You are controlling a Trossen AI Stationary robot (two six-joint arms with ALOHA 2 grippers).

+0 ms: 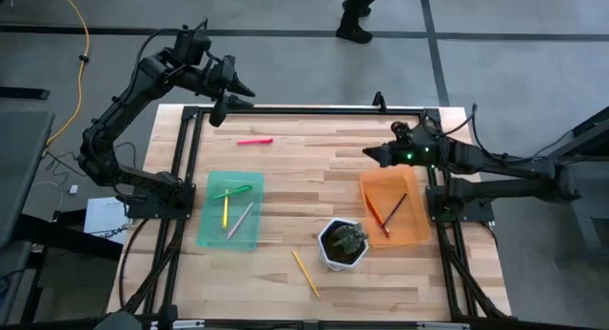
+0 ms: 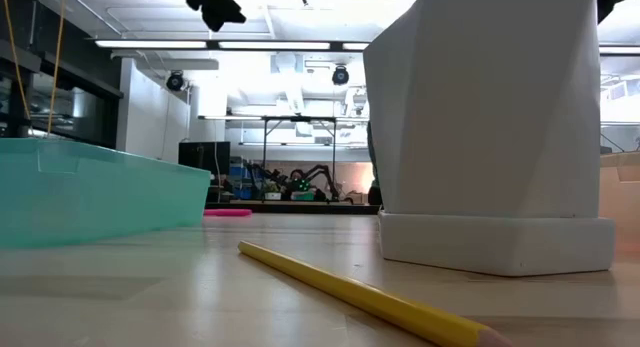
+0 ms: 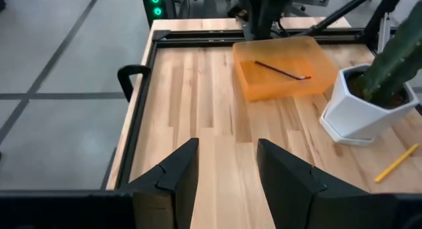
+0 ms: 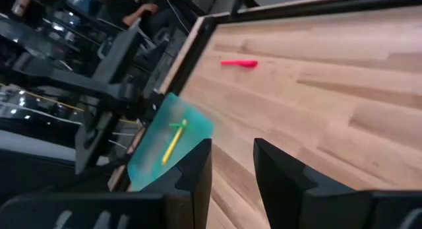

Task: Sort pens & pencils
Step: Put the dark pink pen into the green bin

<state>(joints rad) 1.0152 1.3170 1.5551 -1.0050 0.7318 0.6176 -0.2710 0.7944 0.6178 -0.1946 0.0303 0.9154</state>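
Observation:
A pink pen (image 1: 255, 141) lies on the bare wood toward the far side; it also shows in the right wrist view (image 4: 239, 63). A green, a yellow and a grey pen lie in the green tray (image 1: 228, 208). An orange and a dark red-brown pencil (image 1: 392, 209) lie in the orange tray (image 1: 419, 230). The yellow-orange pencil (image 1: 305, 273) lies flat near the table's near edge. My left gripper (image 1: 238, 97) hovers open over the far left corner, and its fingers stand apart in its wrist view (image 3: 227, 169). My right gripper (image 1: 371, 155) is open (image 4: 232, 169) beside the orange tray's far left corner.
A white faceted pot with a cactus (image 1: 343, 242) stands between the two trays, close to the yellow-orange pencil (image 2: 370, 297). A black metal frame (image 1: 304, 109) borders the table. Bare wood lies between the trays and around the pink pen. A person's feet stand beyond the far edge.

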